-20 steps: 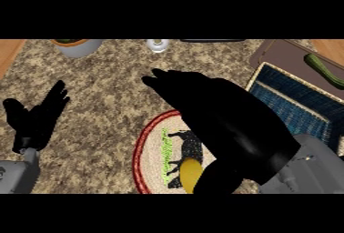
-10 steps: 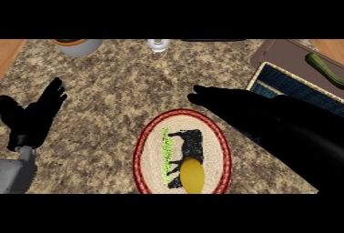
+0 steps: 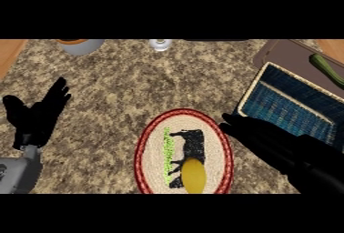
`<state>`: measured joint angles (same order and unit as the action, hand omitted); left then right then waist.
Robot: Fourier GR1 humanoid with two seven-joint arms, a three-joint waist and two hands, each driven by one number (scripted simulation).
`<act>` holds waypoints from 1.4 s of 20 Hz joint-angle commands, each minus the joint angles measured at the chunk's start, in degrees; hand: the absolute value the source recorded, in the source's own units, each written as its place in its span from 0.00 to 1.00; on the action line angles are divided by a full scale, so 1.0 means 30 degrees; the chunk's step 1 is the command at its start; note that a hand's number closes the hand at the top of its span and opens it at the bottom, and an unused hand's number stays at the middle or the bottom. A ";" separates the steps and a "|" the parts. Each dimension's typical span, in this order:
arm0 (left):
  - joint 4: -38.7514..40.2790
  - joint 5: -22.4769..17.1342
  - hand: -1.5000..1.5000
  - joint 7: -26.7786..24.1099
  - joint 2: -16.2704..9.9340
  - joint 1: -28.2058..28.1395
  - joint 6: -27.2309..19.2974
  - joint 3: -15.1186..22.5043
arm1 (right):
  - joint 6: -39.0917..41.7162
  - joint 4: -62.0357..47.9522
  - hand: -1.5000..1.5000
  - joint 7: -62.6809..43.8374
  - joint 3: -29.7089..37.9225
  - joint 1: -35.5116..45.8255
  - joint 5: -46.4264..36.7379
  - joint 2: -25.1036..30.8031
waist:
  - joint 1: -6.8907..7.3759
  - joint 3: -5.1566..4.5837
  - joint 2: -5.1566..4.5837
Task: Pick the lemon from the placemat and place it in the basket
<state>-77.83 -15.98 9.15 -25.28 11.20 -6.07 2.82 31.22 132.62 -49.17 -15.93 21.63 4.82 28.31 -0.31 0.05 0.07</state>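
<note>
A speckled brown stone counter seen from steeply above. Near the middle at the near edge lies an oval woven placemat with a red rim and a black cow printed on it. A yellow lemon sits on the near end of the placemat, free of both hands. To the right of the placemat, the robot's right hand lies low over the counter with its fingers straight and together, pointing far-left, their tips at the mat's right rim; it holds nothing. At the far right is a rectangular basket with a blue woven inside. Beyond it, a green vegetable lies on a brown board. The left hand rests open at the left edge, fingers up. At the far edge stand a grey bowl and a small white bottle.
</note>
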 commanded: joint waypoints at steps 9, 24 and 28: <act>-0.1606 0.0848 0.50 0.1440 0.0814 -0.0185 -0.0202 -0.0218 | -0.3796 -0.4417 0.00 0.7734 -0.3713 -0.4050 -0.9488 -0.4308 | 0.0171 -0.0002 -0.0010; -0.0052 0.1698 0.50 0.0199 0.1254 -0.0355 0.1741 -0.2051 | -0.4826 -1.1524 0.00 1.0333 -0.6313 -0.4350 -1.4808 -0.6845 | 0.0122 -0.0017 -0.0028; -0.0697 0.2755 0.50 0.1312 0.2431 0.0427 0.0990 -0.1689 | -0.3502 -1.0900 0.00 1.1786 -0.4321 -0.4614 -1.4168 -0.6026 | 0.0080 -0.0015 -0.0022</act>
<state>-80.93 -10.19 13.27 -20.53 11.34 -2.35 -2.44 19.07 100.69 -16.54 -31.47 7.84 -37.47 10.47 0.02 0.01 0.01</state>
